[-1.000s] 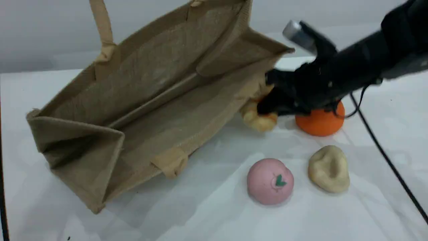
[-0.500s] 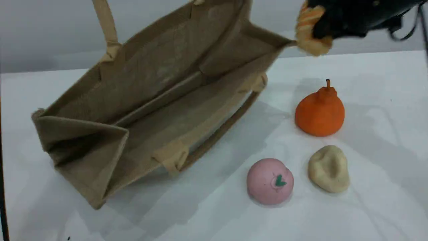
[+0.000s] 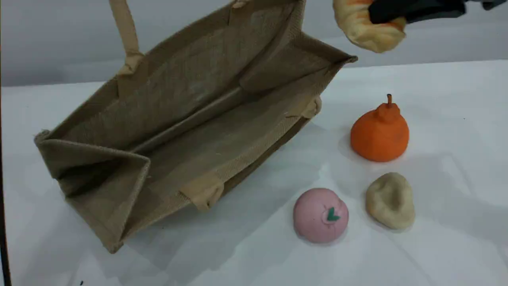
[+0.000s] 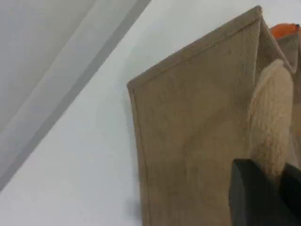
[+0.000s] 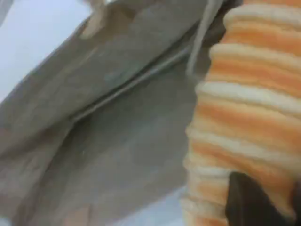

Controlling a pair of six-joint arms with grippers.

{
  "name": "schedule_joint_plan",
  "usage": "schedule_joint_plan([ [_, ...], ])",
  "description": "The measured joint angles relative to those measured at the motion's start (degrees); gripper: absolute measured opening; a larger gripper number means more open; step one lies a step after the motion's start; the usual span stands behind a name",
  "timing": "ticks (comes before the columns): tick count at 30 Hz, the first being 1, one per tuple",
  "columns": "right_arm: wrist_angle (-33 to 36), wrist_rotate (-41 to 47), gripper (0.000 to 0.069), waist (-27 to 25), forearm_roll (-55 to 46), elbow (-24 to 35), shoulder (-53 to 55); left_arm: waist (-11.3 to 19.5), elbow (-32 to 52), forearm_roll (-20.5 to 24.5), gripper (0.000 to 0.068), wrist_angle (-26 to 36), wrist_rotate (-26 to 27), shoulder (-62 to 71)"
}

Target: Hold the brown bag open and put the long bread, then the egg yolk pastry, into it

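The brown bag (image 3: 190, 119) stands tilted on the table, its mouth wide open toward the camera. One beige handle (image 3: 123, 31) runs up out of the top edge. In the left wrist view my left gripper (image 4: 277, 188) is shut on that padded handle (image 4: 270, 117), beside the bag's outer wall (image 4: 197, 132). My right gripper (image 3: 383, 16) is shut on the striped long bread (image 3: 367, 33), held in the air just right of the bag's upper right corner. The bread (image 5: 249, 117) fills the right wrist view above the bag's inside (image 5: 117, 122). The egg yolk pastry (image 3: 391, 200) lies on the table at the right.
A pink ball with a green leaf mark (image 3: 320, 215) sits left of the pastry. An orange pear-shaped fruit (image 3: 380, 133) stands behind the pastry. The bag's second handle (image 3: 204, 192) hangs over its near wall. The white table (image 3: 456, 159) extends to the right.
My right gripper has lifted the long bread from the table beside the orange fruit up to the top of the view. The bag's right end has shifted slightly.
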Motion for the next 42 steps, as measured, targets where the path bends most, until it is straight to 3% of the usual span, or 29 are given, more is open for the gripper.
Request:
schedule_joint_plan([
  [5,1.60,-0.06,0.0060,4.17,2.82,6.12,-3.66,-0.13,0.00,-0.73,0.0093,0.00,0.00,0.00],
  [15,-10.07,-7.99,0.0057,21.69,18.32,6.81,1.62,-3.50,0.00,-1.35,0.0093,-0.01,0.30,0.00],
  [20,-11.38,-10.60,0.0057,22.23,22.92,5.74,6.62,-3.50,0.00,-0.49,0.0093,-0.06,0.03,0.00],
  [35,-10.27,-11.21,0.0062,22.23,22.82,-7.91,22.32,-3.50,0.00,-1.92,0.0093,-0.11,-0.83,0.00],
  [39,-8.28,-11.54,0.0117,22.23,22.66,-10.47,22.80,-3.50,0.00,-1.67,0.0093,-0.11,-0.76,0.00],
  [42,-8.13,-13.83,0.0222,22.23,22.61,-11.22,22.81,-3.50,0.00,-1.63,0.0093,-0.06,-0.70,0.00],
])
